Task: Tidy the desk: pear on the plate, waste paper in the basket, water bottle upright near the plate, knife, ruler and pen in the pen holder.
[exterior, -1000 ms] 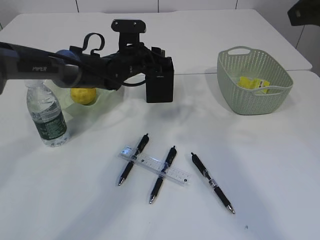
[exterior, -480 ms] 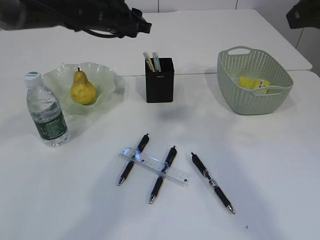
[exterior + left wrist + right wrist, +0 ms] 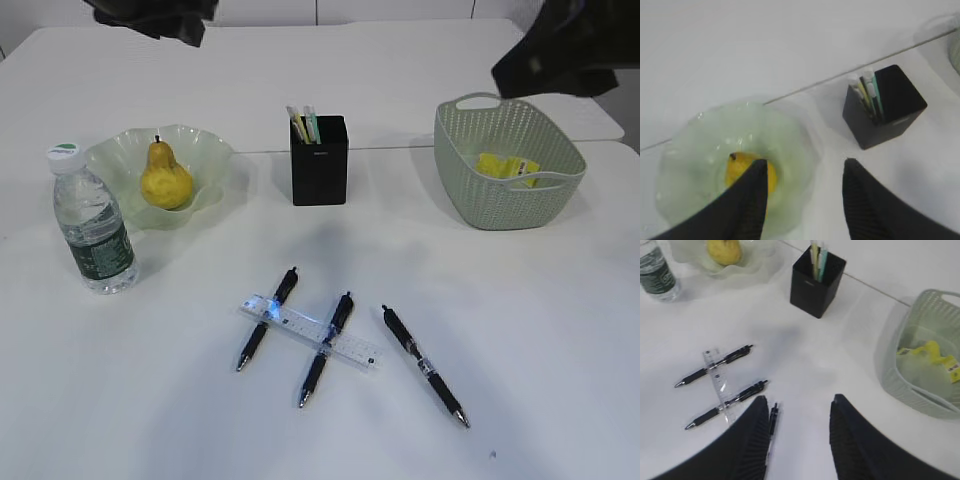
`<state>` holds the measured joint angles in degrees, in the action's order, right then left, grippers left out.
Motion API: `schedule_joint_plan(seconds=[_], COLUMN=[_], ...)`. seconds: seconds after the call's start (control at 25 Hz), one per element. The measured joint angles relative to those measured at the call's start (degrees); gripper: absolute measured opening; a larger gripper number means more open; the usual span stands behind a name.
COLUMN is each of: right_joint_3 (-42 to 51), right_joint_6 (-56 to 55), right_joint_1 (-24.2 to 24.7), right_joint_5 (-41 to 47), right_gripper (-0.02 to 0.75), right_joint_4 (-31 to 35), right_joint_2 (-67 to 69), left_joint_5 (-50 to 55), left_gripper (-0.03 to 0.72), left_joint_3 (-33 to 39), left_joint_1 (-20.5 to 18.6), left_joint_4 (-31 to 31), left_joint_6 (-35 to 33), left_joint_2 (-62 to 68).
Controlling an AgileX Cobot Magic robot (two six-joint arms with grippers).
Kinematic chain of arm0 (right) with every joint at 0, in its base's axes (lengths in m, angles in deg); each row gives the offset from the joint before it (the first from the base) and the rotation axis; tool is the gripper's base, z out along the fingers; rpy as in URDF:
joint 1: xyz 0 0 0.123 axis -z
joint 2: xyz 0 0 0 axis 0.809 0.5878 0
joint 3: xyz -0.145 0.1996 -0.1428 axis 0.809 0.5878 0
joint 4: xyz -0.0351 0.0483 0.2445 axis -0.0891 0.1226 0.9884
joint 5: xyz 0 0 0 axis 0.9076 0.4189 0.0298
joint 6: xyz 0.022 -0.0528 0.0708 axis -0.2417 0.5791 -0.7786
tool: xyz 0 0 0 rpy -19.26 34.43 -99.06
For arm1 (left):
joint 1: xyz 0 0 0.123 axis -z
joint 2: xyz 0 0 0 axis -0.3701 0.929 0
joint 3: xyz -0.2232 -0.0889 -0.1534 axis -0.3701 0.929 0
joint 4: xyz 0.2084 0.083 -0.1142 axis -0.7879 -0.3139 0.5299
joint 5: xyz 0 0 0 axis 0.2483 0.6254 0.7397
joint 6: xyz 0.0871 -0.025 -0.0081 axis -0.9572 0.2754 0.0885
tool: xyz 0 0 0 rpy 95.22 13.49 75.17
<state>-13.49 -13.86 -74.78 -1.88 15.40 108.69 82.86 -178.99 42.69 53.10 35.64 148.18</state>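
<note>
White surface, pale wall panels behind.

Exterior view: left arm has lifted clear of the matte black square pen holder (image 3: pixel 319 174), which now shows pale sticks inside; the arm is only a dark blur at top left. Yellow pear (image 3: pixel 164 180) sits in the translucent pale-green wavy glass plate (image 3: pixel 212 165). Clear water bottle with dark green label (image 3: pixel 92 227) stands upright just beside the plate. Yellow waste paper (image 3: pixel 508 167) lies in the grey-green perforated basket (image 3: pixel 500 205). Transparent ruler (image 3: pixel 312 332) lies across two of three black pens (image 3: pixel 424 365), still unsorted.

Left wrist view: left fingers (image 3: pixel 802 197) half open, empty, above the plate.

Right wrist view: right fingers (image 3: pixel 800 432) half open, empty, high up near the basket.
</note>
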Motion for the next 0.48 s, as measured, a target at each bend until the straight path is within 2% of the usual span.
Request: schedule_joint_plan(seconds=[0.24, 0.48], right_joint_3=[-2.86, -14.34], right_joint_6=[0.77, 3.93], right_joint_1=[-3.25, -3.45], right_joint_5=[5.33, 14.06], right_gripper=[0.334, 0.334], right_joint_4=[2.15, 3.9], right_joint_2=[6.39, 17.49], left_joint_5=[14.3, 24.83], left_gripper=[0.344, 0.338], left_joint_3=[0.0, -0.09], left_joint_1=[-2.4, -3.61], left_joint_4=[0.85, 0.85], left_joint_6=[0.48, 0.52], left_joint_2=[-8.53, -16.24])
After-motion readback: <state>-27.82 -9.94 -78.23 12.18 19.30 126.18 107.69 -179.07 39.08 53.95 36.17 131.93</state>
